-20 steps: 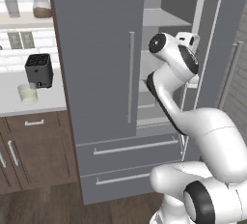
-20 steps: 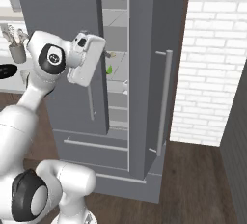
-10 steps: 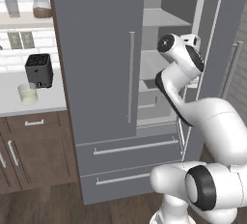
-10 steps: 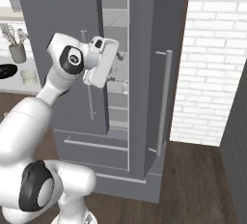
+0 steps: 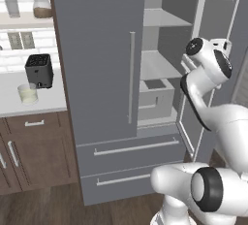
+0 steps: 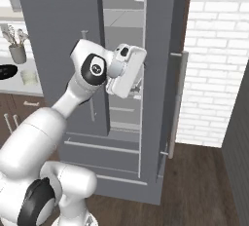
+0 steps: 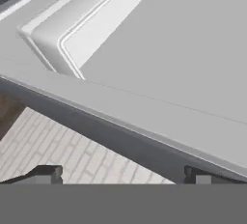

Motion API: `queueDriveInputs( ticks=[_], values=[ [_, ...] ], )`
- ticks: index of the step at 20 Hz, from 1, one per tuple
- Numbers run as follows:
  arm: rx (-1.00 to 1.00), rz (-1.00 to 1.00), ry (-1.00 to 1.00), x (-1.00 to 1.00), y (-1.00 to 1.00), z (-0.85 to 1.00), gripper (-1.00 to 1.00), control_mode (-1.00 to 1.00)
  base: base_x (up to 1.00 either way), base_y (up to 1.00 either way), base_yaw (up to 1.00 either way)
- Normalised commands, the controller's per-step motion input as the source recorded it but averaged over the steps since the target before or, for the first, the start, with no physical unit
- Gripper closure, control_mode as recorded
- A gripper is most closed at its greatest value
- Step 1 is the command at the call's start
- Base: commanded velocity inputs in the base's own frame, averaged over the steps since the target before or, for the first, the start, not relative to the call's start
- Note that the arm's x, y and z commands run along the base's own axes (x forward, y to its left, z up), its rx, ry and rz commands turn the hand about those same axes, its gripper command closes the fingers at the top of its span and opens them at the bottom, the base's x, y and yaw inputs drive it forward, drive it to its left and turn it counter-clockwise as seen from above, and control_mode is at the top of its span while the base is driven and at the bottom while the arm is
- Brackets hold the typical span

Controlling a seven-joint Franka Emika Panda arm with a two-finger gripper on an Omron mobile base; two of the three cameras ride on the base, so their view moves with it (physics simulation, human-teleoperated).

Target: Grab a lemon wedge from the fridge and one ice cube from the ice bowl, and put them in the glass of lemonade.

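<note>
Glass of lemonade (image 5: pixel 28 93) left-side, ice bowl (image 6: pixel 7 72) right-side.

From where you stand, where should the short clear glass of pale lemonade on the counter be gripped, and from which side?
Grip the short clear glass of pale lemonade across its round side wall, coming from the front. It stands upright with liquid inside, so a level grip probably avoids spills; the black toaster sits close behind it.
</note>
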Motion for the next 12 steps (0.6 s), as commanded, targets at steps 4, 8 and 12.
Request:
queueDriveInputs(
  ticks=[4,8,12],
  values=[
    [0.00,-0.01,0.00,-0.14,-0.45,0.09,-1.00,-1.00,0.00,0.00,0.00],
    [-0.02,0.00,0.03,0.17,-0.81,0.05,-1.00,-1.00,0.00,0.00,0.00],
    [-0.02,0.00,0.04,0.31,-0.85,0.06,-1.00,-1.00,0.00,0.00,0.00]
  ],
)
